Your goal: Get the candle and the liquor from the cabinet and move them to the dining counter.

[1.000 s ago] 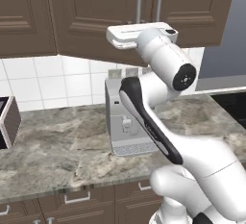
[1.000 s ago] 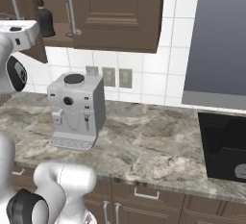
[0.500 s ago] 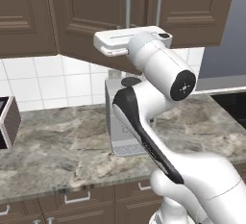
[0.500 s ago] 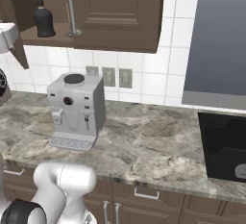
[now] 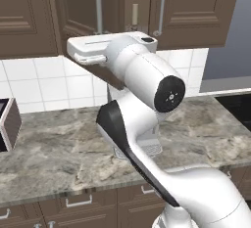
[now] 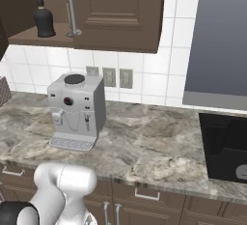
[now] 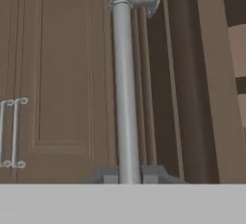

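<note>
gripper now clamped on handle, cabinet door seemingly wider

White square wall tiles back a grey-veined marble worktop. Brown drawer fronts with short silver handles sit beneath it. A grey coffee machine stands on the worktop below three wall outlets. A black cooktop sits at right, under a flat grey panel. Lighting even, no strong shadows.
</note>
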Motion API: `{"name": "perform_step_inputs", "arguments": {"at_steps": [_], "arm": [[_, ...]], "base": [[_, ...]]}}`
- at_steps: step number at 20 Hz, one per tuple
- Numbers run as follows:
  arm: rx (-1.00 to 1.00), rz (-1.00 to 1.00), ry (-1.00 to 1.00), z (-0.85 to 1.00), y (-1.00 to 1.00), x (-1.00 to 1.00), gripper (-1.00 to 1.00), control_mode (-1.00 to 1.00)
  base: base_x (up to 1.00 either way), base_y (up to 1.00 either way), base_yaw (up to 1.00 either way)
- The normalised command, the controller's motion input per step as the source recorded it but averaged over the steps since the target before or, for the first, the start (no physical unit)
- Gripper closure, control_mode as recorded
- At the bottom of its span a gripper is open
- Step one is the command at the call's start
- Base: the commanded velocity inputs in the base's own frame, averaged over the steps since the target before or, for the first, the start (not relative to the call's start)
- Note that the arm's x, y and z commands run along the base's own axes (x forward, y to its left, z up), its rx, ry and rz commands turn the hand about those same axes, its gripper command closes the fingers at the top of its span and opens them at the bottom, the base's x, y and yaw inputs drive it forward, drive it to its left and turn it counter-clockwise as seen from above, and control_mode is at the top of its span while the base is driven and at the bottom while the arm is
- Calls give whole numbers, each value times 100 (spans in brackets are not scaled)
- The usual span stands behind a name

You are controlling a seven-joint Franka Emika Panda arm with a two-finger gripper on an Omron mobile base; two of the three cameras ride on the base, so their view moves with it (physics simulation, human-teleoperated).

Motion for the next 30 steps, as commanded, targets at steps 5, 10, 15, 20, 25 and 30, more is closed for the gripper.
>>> {"name": "perform_step_inputs", "arguments": {"at_steps": [5, 10, 15, 20, 25, 30], "arm": [[0, 2, 8, 0, 57, -24, 100, -100], [0, 2, 7, 0, 53, -14, 100, -100], [0, 1, 7, 0, 60, -9, 100, -100], [0, 1, 6, 0, 58, -3, 100, -100], [0, 0, 4, 0, 54, 0, 100, -100], [0, 0, 2, 0, 46, 0, 100, -100]], "base": [[0, 0, 0], [0, 0, 0], [0, 0, 0], [0, 0, 0], [0, 0, 0], [0, 0, 0]]}}
